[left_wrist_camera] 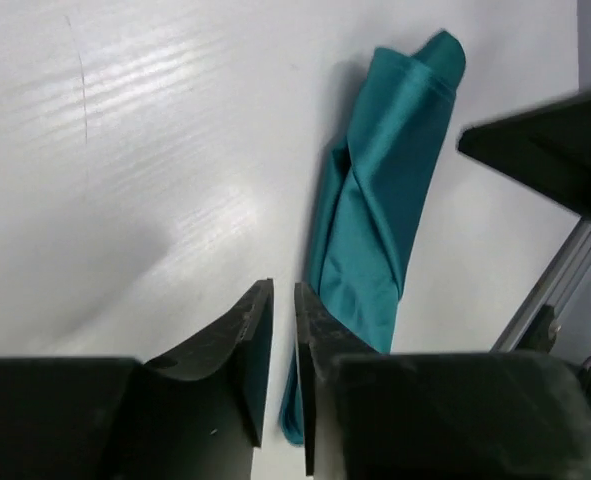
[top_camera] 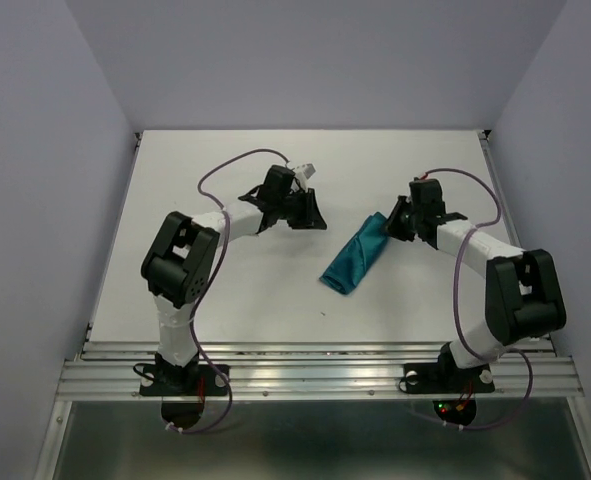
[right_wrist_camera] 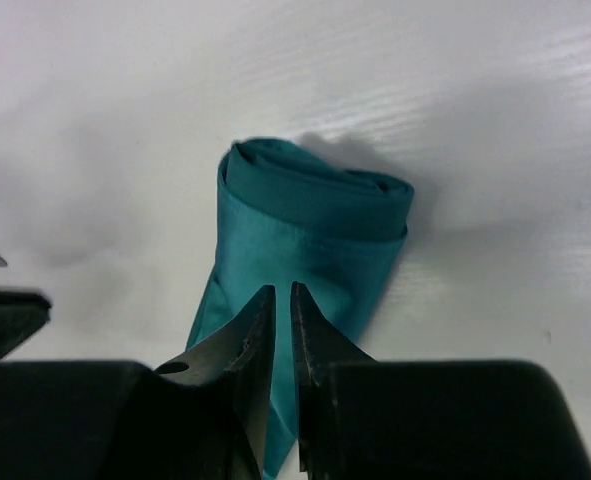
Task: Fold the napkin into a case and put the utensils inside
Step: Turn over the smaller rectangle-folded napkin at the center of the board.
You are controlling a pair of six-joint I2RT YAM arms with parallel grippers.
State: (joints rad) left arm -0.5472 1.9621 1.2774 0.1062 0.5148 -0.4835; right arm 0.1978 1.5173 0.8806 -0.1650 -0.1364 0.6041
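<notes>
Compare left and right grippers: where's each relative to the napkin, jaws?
Left gripper hangs over bare table, apart from the napkin; right gripper sits at the napkin's rolled far end. Left's fingertips lie beside the cloth's edge; right's overlap the cloth. Shared: jaws nearly together, a narrow slit; neither holds utensils.

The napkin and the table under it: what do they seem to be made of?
Napkin: thin woven cloth, teal, with a slight sheen. It lies in soft folds and a rolled end. The fibre cannot be told.
Table: a hard white sheet, semi-gloss. Fine parallel streaks catch the light. It could be plastic or coated board; which one is not clear.
</notes>
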